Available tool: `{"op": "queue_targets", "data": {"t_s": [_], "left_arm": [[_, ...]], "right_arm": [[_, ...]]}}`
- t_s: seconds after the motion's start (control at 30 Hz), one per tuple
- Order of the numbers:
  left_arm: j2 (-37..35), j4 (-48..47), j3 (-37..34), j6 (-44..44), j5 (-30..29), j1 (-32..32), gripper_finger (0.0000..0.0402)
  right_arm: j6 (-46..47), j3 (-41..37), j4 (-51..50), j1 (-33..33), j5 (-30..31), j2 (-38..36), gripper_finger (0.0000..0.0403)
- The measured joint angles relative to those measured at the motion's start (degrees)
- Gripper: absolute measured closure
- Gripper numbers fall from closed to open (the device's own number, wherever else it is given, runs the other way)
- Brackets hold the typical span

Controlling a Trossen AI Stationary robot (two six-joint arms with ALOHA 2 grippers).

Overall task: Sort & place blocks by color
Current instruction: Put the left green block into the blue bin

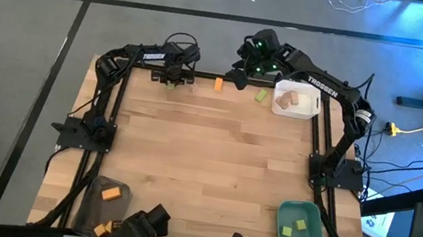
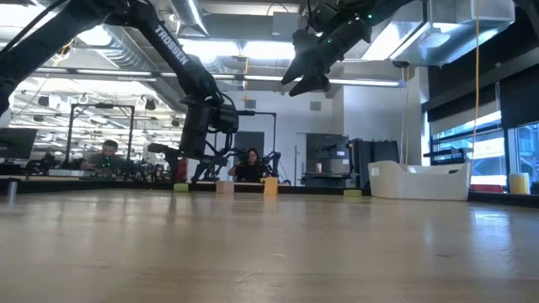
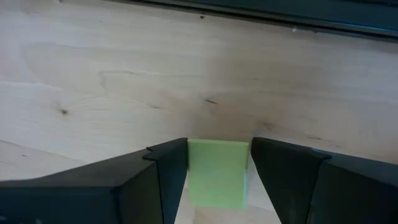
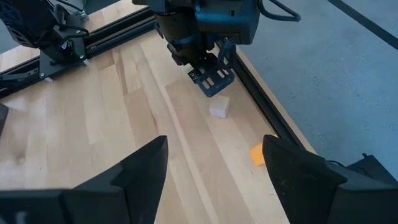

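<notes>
The big wooden surface (image 1: 206, 159) fills the middle of the high view, and three trays sit on it. The green tray (image 1: 301, 230) at the lower right holds two green blocks (image 1: 293, 227). The grey tray (image 1: 102, 206) at the lower left holds three orange blocks (image 1: 110, 194). The white tray (image 1: 297, 99) at the upper right holds tan blocks (image 1: 285, 102). So each color has a tray, and a good part of the sorting looks done. Some blocks are not in a tray yet, in a row along the top edge of the surface. One is an orange block (image 1: 219, 84) at the top middle. Another is a green block (image 1: 260, 95) just left of the white tray. A tan block (image 4: 219, 108) lies near the left arm, seen in the right wrist view. The left tool (image 1: 171, 80) is down at the top of the surface, left of the middle. Its two fingers (image 3: 158, 180) sit on both sides of a green block (image 3: 217, 172), so it looks like it is gripping it, but the block is not lifted yet. That block belongs in the green tray, far away at the lower right. The right tool (image 1: 236, 77) hangs up in the air at the top middle, with its fingers wide apart and nothing in them.
</notes>
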Motion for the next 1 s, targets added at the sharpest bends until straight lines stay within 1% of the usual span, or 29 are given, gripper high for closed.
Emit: {"op": "queue_targets", "data": {"t_s": [0.13,0.27,0.4,0.67,0.8,1.0], "left_arm": [[0.1,0.1,-0.1,0.1,-3.2,-0.9,0.0227],[0.1,0.2,-0.1,0.1,-5.1,-2.3,0.0227],[0.2,0.5,-0.2,2.8,-7.7,-3.1,0.0227],[0.2,0.8,-0.2,2.9,-7.0,-3.2,0.0229],[0.2,0.8,-0.2,2.9,-4.7,-2.6,0.0246],[0.2,-0.1,-0.1,3.7,-2.7,-2.0,0.0299]], "right_arm": [[0.0,0.0,0.0,0.0,0.0,0.0,0.0141],[0.0,0.0,0.0,0.0,0.0,0.0,0.0141],[0.0,0.0,0.0,0.0,0.0,0.0,0.0141],[0.0,0.0,0.0,0.0,0.0,0.0,0.0141],[-0.1,0.0,-0.3,0.0,0.0,0.0,0.0141],[-0.1,0.0,-0.5,0.0,0.0,0.0,0.0141]]}}
